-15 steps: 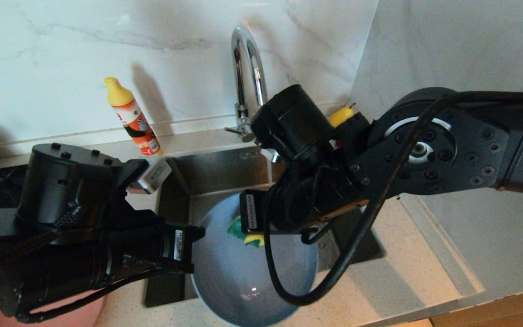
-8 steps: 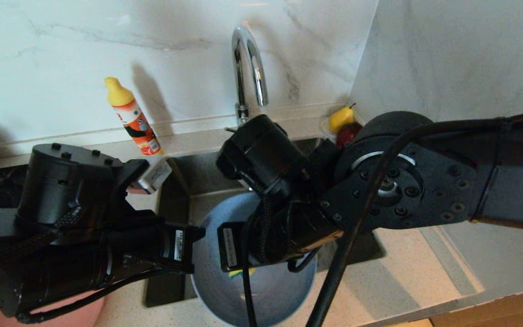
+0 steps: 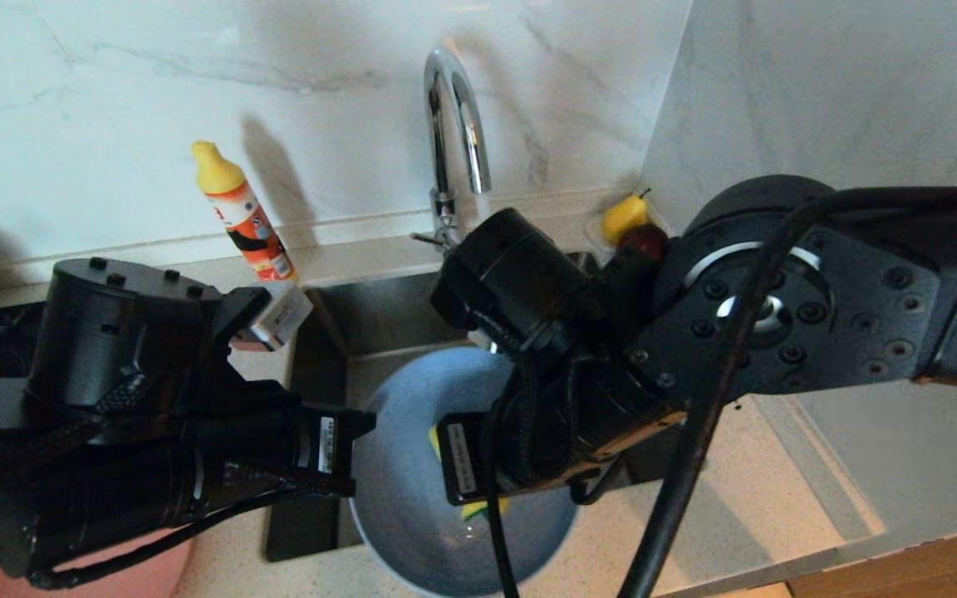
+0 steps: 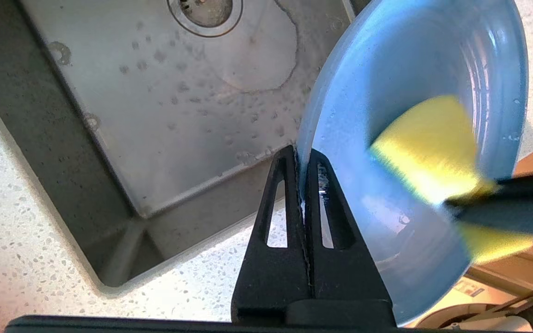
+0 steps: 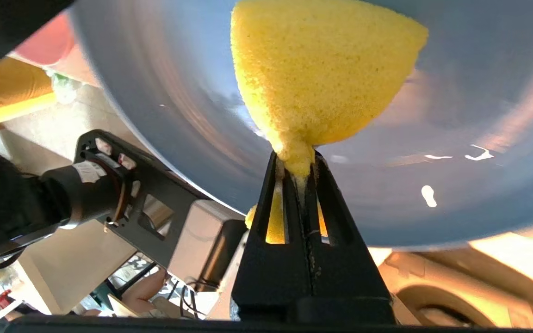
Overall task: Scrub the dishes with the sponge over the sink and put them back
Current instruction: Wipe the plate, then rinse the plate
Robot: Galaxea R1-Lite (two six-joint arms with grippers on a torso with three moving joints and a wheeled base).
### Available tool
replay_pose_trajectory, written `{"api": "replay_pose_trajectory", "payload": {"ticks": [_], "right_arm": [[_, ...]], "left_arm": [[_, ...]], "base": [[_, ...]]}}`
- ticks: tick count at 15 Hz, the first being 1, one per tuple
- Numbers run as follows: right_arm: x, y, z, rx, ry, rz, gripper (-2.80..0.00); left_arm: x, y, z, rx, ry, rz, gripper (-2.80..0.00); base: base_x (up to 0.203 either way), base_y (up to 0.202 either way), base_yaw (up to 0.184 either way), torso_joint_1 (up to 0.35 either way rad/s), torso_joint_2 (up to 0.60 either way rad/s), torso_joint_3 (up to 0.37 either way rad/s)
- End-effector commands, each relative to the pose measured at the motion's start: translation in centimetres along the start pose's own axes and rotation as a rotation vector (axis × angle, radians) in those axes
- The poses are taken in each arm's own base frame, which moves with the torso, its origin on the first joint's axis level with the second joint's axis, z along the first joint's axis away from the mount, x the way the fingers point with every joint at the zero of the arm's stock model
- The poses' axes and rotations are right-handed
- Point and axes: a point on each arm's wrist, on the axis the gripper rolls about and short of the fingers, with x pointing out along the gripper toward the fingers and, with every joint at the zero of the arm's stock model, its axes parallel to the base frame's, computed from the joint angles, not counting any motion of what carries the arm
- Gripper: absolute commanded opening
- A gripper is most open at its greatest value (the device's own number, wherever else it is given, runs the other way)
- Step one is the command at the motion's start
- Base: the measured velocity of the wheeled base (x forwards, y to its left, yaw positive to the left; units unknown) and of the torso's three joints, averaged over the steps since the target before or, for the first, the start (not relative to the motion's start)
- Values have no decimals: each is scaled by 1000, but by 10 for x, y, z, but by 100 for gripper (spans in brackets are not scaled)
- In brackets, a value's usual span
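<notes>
Plate (image 4: 414, 69): round, matte light blue, wet; tilted over the sink (image 4: 164, 92), its rim clamped between the left fingers (image 4: 302, 159).
Sponge (image 5: 317, 78): soft, porous yellow; pinched across its middle by the right fingers (image 5: 300, 162), pressed flat against the plate's face.
Sink: brushed steel, droplet-speckled, set into the speckled table (image 4: 26, 222).

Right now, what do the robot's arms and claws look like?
Both arms are chunky matte black with round drum-shaped joints. The right arm has a round plate ringed with bolts and a thick black cable looping down. The left arm carries braided cables and a small white sticker. Each claw, left claw and right claw, has two pointed black fingers with long slots.
</notes>
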Motion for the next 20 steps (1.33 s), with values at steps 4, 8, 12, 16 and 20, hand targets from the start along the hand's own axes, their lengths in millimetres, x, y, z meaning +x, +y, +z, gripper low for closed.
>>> {"api": "replay_pose_trajectory", "payload": {"ticks": [4, 8, 12, 16, 20], "right_arm": [[-24, -22, 10, 54, -18, -33, -280], [-34, -36, 8, 84, 19, -83, -280], [-81, -35, 8, 81, -88, -6, -280], [-141, -33, 2, 23, -232, 143, -280], [-170, -42, -4, 26, -292, 178, -280]], "left_arm": [[0, 0, 1, -3, -6, 2, -280], [1, 0, 3, -5, -9, 4, -280], [11, 1, 7, -29, 0, 22, -280], [43, 7, 18, -106, 20, 74, -280], [87, 12, 36, -151, -1, 193, -280]], "base": [[0, 0, 0, 0, 0, 0], [0, 0, 0, 0, 0, 0], [0, 0, 0, 0, 0, 0], [0, 0, 0, 0, 0, 0], [0, 0, 0, 0, 0, 0]]}}
